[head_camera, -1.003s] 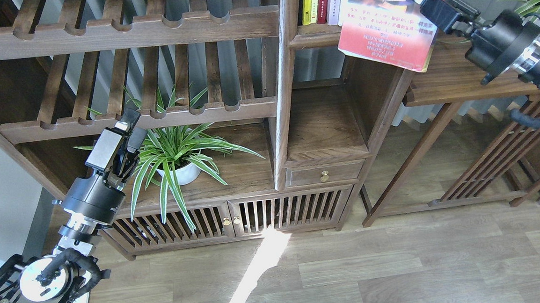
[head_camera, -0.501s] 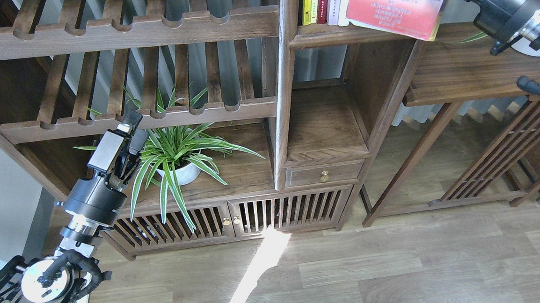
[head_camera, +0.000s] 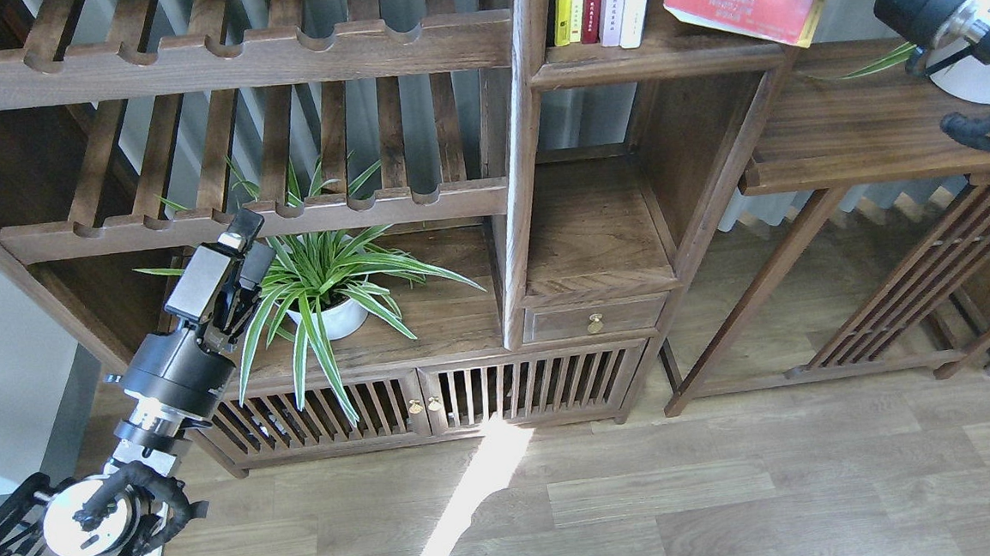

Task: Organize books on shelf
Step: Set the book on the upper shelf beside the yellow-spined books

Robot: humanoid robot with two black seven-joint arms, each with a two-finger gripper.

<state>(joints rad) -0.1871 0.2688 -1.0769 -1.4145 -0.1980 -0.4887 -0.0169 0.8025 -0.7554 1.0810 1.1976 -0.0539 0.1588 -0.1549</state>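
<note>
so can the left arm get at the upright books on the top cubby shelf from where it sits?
Probably not as it stands. The left tool is low by the green spider plant in the white pot, with a slatted walnut rack and upright post between it and the row of upright books.

Daylight is filling the room unevenly, and everything is reading sharp. A narrow wedge of sun [head_camera: 474, 503] is blazing across the floorboards [head_camera: 731, 487], burning out to pure white near the bottom edge. Pale light is glowing through the slatted racks [head_camera: 215, 63] from behind, leaving the cubby recess [head_camera: 693, 145] sitting in soft shadow. The plant's leaves [head_camera: 323, 280] are catching crisp highlights. Straight timbers are leaning outward toward the corners, a wide-lens stretch. No motion blur is showing.
</note>
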